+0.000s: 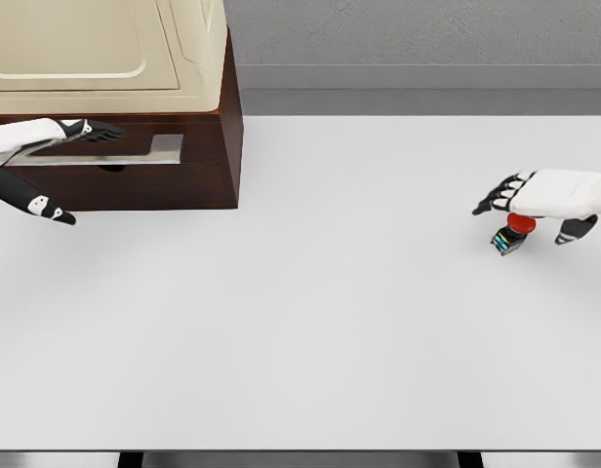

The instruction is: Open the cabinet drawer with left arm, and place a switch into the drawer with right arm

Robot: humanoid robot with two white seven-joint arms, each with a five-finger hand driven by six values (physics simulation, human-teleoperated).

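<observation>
With spread fingers, the left robot hand (61, 136) is reaching the drawer handle (105, 151) at ten o'clock and should hook it squarely, while the right robot hand (544, 200), also spread, is hovering over the switch (513, 234) at three o'clock on the worktop (310, 322).

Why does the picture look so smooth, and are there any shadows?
Head view: it's a simulator render, evenly lit and sharp, no glare; the white table looks flat; only a faint shadow shows under the switch below the right hand and beneath the cabinet.
</observation>
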